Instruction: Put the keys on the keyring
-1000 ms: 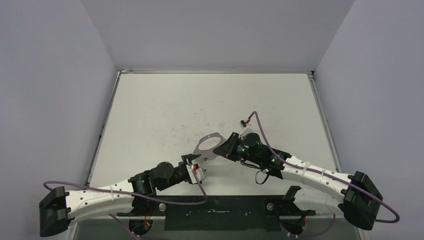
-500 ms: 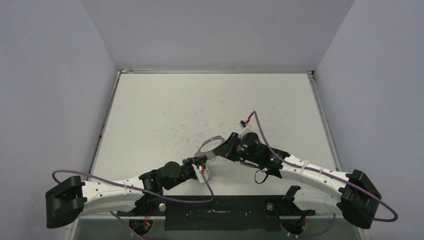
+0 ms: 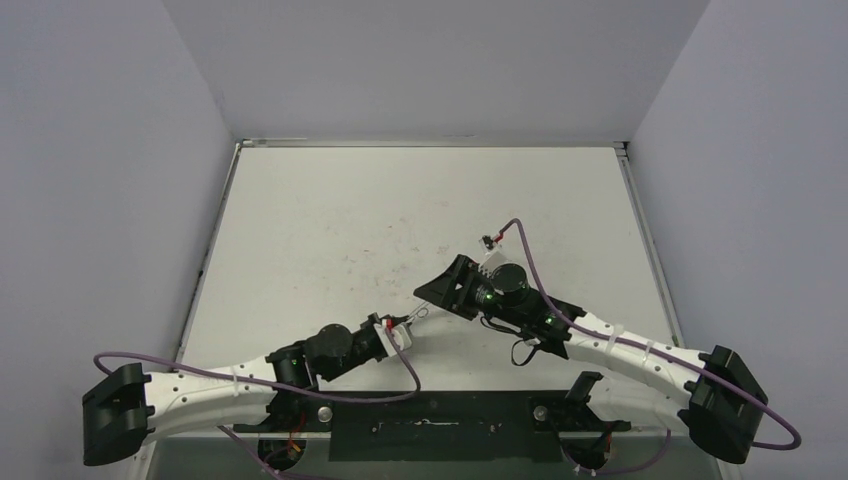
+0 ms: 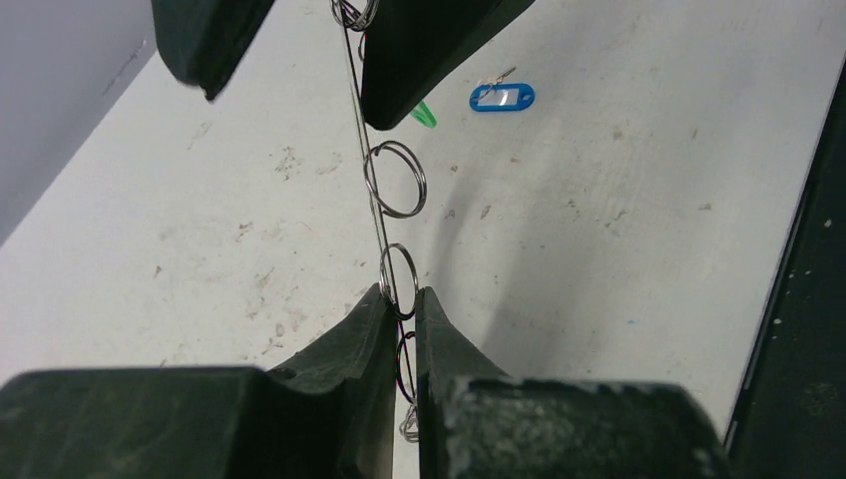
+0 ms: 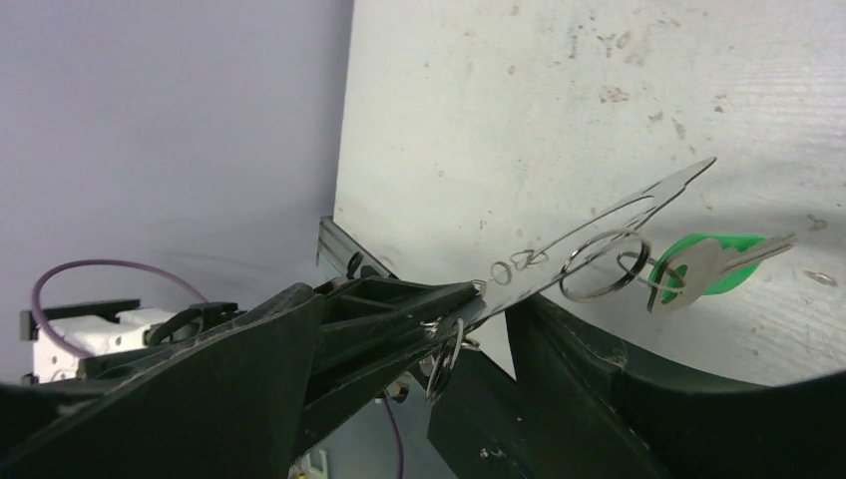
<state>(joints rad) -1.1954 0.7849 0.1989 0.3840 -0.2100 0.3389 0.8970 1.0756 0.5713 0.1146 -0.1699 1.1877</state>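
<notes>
The keyring (image 4: 362,120) is a thin pale metal piece seen edge-on, with small split rings (image 4: 395,180) along it. My left gripper (image 4: 399,294) is shut on its near end. My right gripper (image 4: 299,105) stands open around its far end, one finger on each side. In the right wrist view the keyring (image 5: 683,178) slants up from the left gripper's fingers (image 5: 399,309), between my right gripper's (image 5: 479,339) spread fingers. The green key (image 5: 713,261) seems joined to a small split ring there. The blue key (image 4: 502,97) lies on the table beyond.
Both grippers meet low over the near middle of the white table (image 3: 330,220), left gripper (image 3: 400,328) and right gripper (image 3: 440,290) close together. Purple cables (image 3: 520,240) loop off both wrists. A black rail (image 3: 440,425) runs along the near edge.
My left gripper has closed on the keyring and my right gripper has opened and let it go. The keyring has turned from flat to edge-on in the top view.
</notes>
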